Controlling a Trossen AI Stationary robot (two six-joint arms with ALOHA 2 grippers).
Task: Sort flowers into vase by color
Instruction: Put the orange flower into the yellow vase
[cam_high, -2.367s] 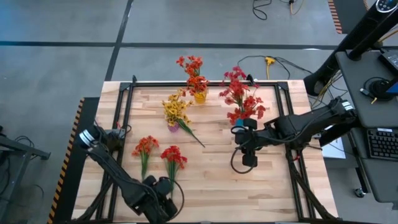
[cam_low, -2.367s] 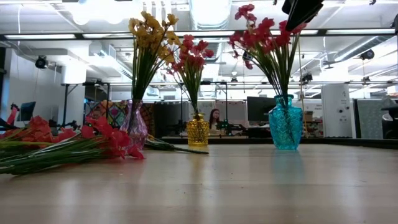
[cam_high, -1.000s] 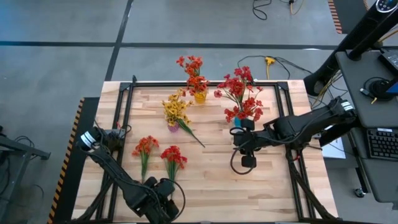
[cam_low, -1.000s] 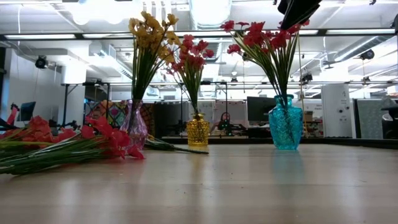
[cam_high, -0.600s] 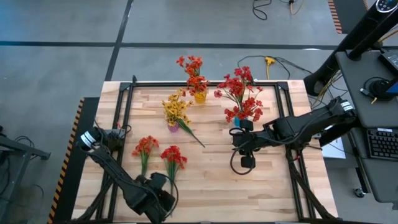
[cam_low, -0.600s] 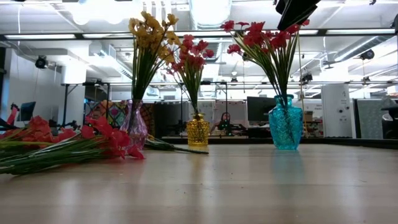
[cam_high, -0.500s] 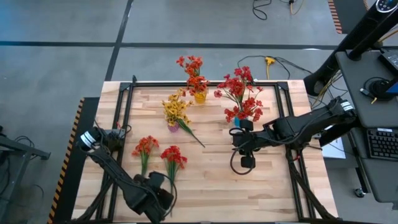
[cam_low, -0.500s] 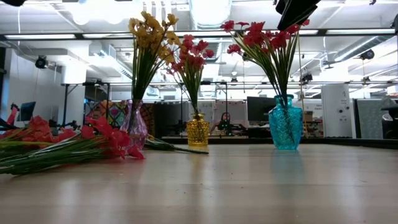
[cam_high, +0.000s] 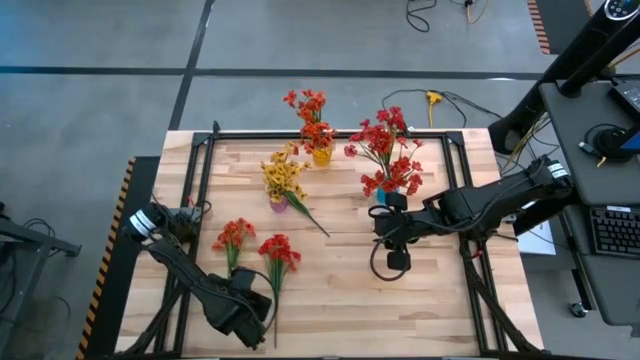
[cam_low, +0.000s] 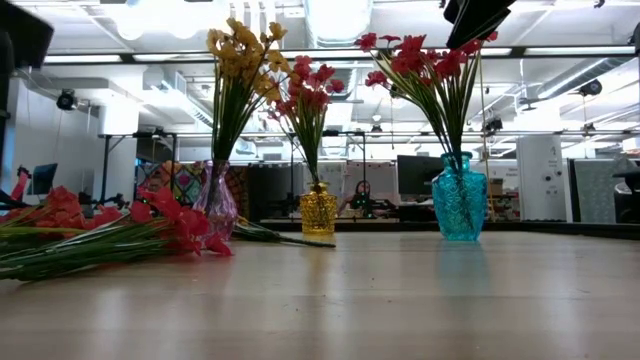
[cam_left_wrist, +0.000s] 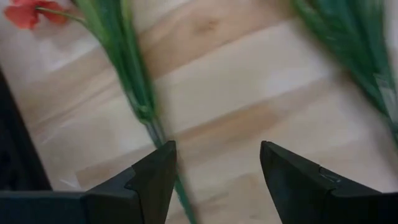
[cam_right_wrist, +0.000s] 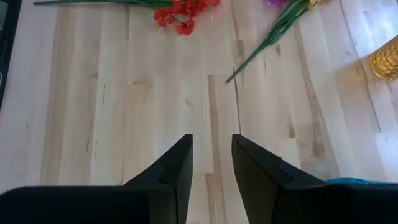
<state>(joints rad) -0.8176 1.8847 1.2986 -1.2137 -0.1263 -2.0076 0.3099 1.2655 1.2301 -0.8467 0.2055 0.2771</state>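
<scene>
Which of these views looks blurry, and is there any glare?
Left wrist view: the green stems are smeared by blur, the claw sharper. Low view: bright ceiling lights glare behind the flowers. High and right wrist views look sharp.

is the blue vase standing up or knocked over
Upright. In the low view the turquoise glass vase stands on its base on the wooden table, with the red flower spray rising from its neck.

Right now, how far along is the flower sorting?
Done: yellow flowers stand in the purple vase, orange-red ones in the yellow vase, red ones in the blue vase. In hand: nothing; the left end effector is open over a stem. Left: three sprays lying flat.
</scene>
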